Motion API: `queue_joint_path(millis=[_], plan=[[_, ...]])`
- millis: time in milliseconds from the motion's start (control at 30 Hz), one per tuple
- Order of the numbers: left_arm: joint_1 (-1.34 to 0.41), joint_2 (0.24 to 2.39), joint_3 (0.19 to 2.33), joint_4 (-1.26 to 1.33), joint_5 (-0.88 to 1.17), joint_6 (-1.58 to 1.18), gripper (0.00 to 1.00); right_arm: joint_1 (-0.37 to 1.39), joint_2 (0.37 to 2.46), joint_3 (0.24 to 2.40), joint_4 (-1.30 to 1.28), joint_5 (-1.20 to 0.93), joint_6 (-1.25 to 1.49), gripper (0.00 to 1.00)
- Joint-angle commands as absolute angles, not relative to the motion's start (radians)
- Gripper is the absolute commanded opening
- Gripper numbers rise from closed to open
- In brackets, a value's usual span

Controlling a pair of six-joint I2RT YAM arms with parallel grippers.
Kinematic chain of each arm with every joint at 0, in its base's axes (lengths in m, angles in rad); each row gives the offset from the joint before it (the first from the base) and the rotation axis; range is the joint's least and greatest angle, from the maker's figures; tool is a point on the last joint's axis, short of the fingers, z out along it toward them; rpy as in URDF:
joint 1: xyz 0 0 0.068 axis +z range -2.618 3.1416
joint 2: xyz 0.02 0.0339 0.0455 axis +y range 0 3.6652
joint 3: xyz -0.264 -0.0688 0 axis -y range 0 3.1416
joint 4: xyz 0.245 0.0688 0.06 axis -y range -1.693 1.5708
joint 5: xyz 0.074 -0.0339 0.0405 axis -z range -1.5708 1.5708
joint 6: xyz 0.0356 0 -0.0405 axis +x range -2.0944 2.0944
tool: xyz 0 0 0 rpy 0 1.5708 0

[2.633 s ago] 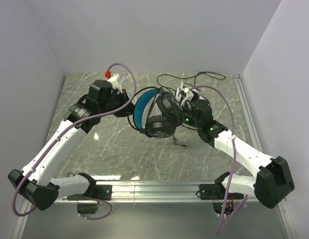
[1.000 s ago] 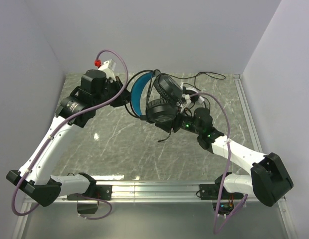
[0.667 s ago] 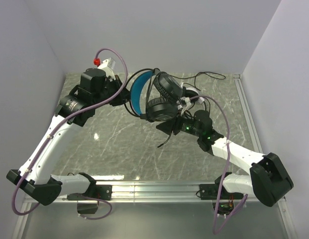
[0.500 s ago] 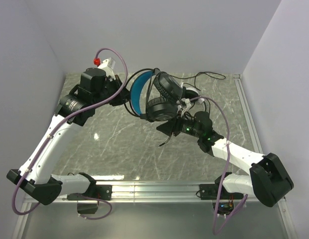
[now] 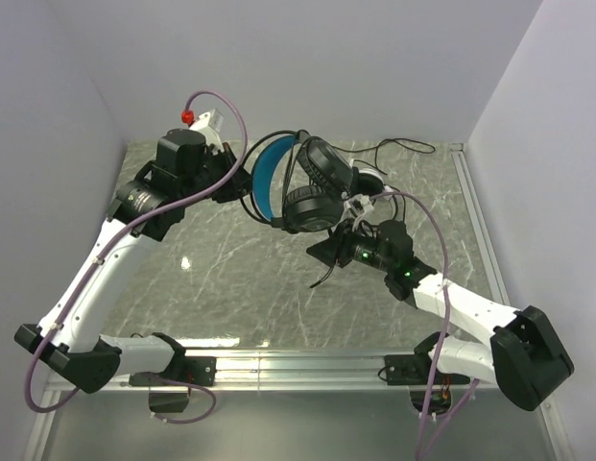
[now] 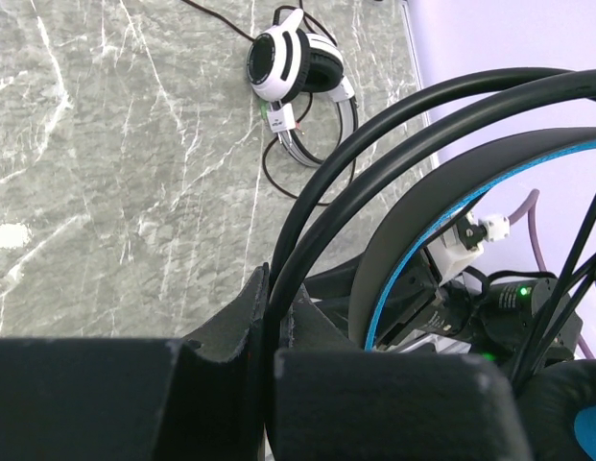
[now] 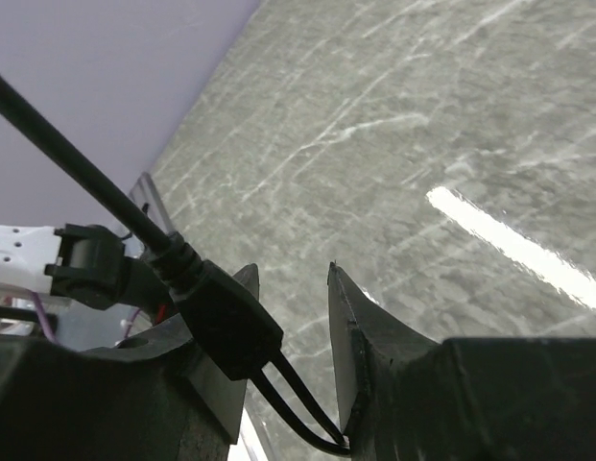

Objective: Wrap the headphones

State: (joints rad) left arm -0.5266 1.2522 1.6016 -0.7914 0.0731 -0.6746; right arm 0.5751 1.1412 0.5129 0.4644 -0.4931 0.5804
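Arms: white shells on the left arm [image 5: 96, 279] and the right arm [image 5: 470, 305], black joints between.
Hoses: one mauve hose [image 5: 217, 95] along each arm — the left has a red cap [image 5: 187, 117].
Lights: green dots [image 5: 360, 257] near the right wrist.
Grip: matte black fingers [image 7: 374, 336], wedge-shaped.

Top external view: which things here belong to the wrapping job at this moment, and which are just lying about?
In the job: black headphones with blue headband, gripped by the left gripper; their cable, between the right gripper's open jaws.
Lying about: white headphones on the table, cord loose, not yet wrapped.
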Motion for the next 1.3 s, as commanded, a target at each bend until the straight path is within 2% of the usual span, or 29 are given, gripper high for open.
queue_joint_path(millis=[0,300,733,967,1233,1267], plan=[[-0.525,1.244,1.667,-0.71,0.092,-0.712,0.0,0.586,1.097,0.496,0.434,-0.443,0.542,0.42],[-0.525,1.25,1.675,-0.707,0.104,-0.713,0.0,0.612,1.072,0.463,0.385,-0.362,0.525,0.42],[-0.525,1.247,1.681,-0.71,0.1,-0.712,0.0,0.669,1.101,0.483,0.316,-0.247,0.499,0.35],[-0.525,1.249,1.686,-0.716,0.097,-0.71,0.0,0.703,1.115,0.488,0.278,-0.178,0.5,0.35],[-0.525,1.247,1.681,-0.71,0.104,-0.715,0.0,0.735,1.129,0.475,0.33,-0.158,0.522,0.32],[-0.525,1.246,1.681,-0.709,0.104,-0.715,0.0,0.736,1.143,0.479,0.339,-0.153,0.526,0.34]])
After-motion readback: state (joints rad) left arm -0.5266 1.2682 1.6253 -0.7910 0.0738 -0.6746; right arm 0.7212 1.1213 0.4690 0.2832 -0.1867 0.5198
